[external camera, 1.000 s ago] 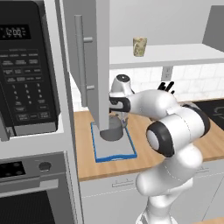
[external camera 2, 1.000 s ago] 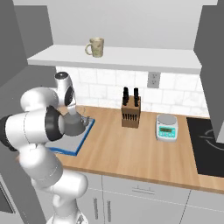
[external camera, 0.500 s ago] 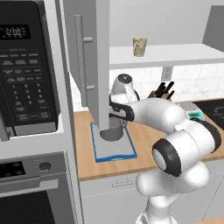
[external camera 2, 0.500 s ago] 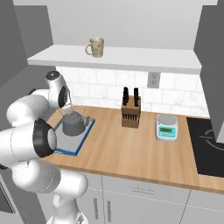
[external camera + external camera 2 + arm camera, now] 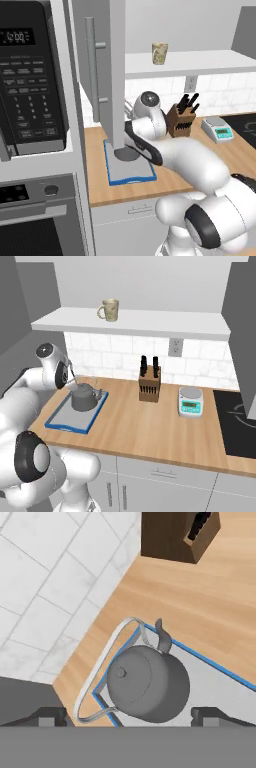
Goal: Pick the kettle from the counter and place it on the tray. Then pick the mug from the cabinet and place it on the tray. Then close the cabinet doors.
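Observation:
The dark grey kettle [image 5: 147, 682] stands upright on the blue-rimmed tray [image 5: 220, 687] at the left end of the counter [image 5: 150, 426]. Its wire handle leans toward the tiled wall. My gripper [image 5: 128, 716] hovers open above the kettle, one fingertip on each side, holding nothing. From the right base view the kettle [image 5: 84, 397] sits at the far end of the tray [image 5: 60, 421]. The beige mug [image 5: 109, 309] stands on the cabinet shelf [image 5: 150, 321]. The left cabinet door [image 5: 102, 75] stands open and hides part of the kettle [image 5: 127, 154].
A knife block [image 5: 149, 385] stands against the backsplash, with a small kitchen scale [image 5: 190, 402] to its right. A black cooktop [image 5: 240, 426] lies at the counter's right end. The black microwave [image 5: 30, 85] and an oven are at the far left.
My arm has swung up and back off the kettle, which now shows uncovered on the tray. Kettle and mug have not moved.

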